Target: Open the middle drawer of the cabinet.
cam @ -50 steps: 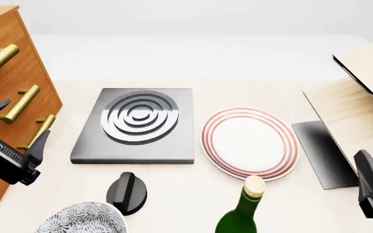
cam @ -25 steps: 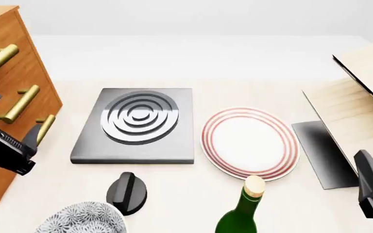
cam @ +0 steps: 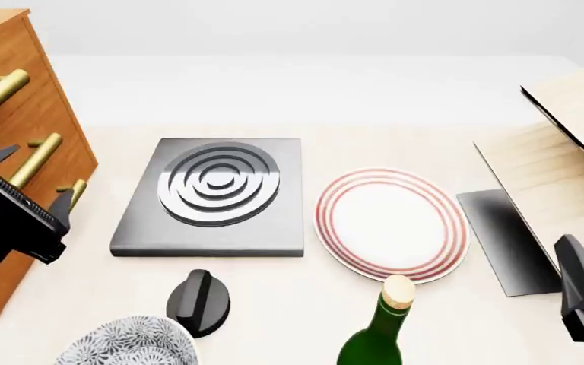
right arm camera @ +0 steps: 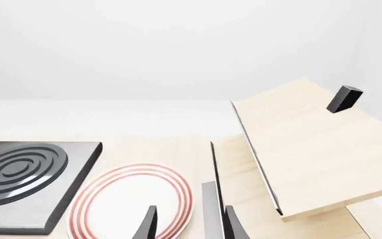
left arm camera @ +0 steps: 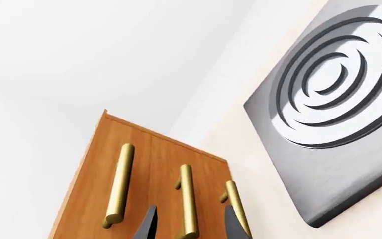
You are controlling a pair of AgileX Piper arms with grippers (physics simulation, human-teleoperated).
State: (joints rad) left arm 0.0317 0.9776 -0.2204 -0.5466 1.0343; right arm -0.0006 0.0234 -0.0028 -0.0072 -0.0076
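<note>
- A patterned bowl (cam: 130, 344) is showing at the near edge of the front view, with a black knob (cam: 198, 302) just beside it and a green wine bottle (cam: 379, 334) with a cork standing further right.
- The right gripper (cam: 583, 300) is hanging at the near right corner, well apart from the cabinet; in its wrist view the two fingertips (right arm camera: 147, 225) are standing apart with nothing between them.
- The left gripper (cam: 23, 175) is hovering at the left, in front of the cabinet (cam: 13, 99), with its fingers spread wide.
- In the left wrist view its fingertips (left arm camera: 147, 226) are flanking the brass handle (left arm camera: 187, 201) of the middle drawer (left arm camera: 167, 174), one on each side; whether they are touching the bar I cannot tell.
- The middle drawer is sitting flush with the top and bottom drawers in the cabinet front, its handle (cam: 30, 161) lying between the other two.
- A red-ringed plate (cam: 391, 223) is lying mid-table, just beside the grey stove plate (cam: 214, 196) with its concentric rings.
- A pale wooden box (cam: 556, 167) with its lid (right arm camera: 310, 144) raised is standing at the right, a black knob (right arm camera: 343, 98) showing on the lid in the right wrist view.
- The cabinet is standing at the far left of the table (cam: 373, 144), beside the stove plate.
</note>
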